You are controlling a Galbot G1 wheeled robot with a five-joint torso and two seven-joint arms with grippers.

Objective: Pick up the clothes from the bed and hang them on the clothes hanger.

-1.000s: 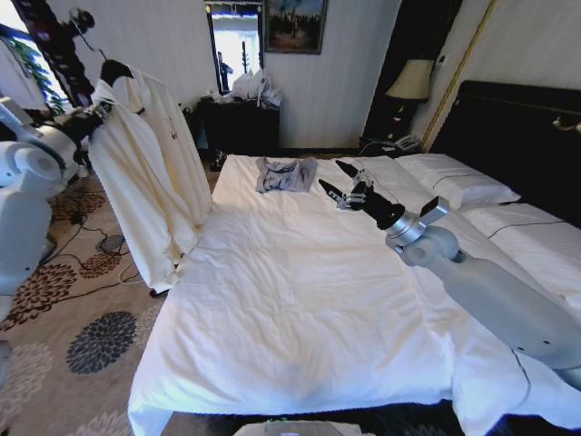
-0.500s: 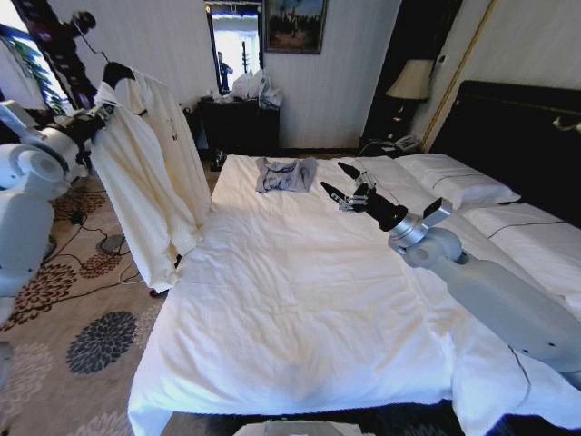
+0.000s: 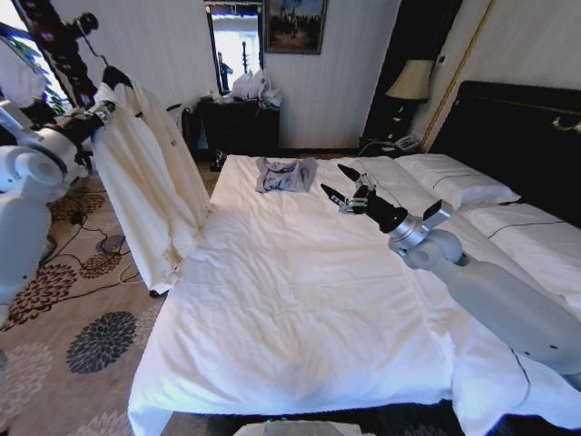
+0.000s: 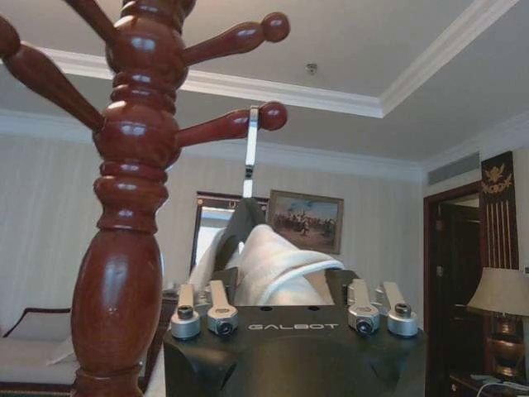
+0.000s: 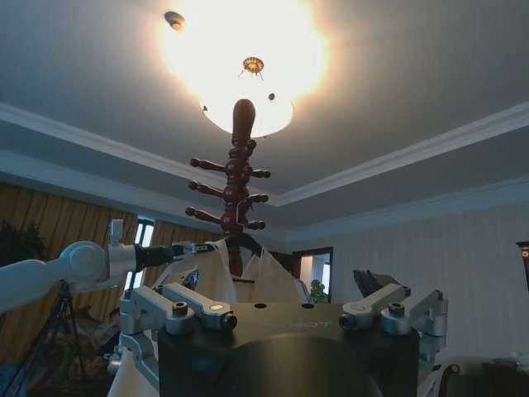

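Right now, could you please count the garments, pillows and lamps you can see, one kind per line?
Garments: 2, the cream clothes on the clothes hanger and a grey-blue garment on the bed
Pillows: 2
Lamps: 1
Total: 5

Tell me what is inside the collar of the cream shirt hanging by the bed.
A black hanger sits inside the cream shirt, its silver hook over a peg of the wooden coat stand. The hanger's shoulders are covered by the fabric.
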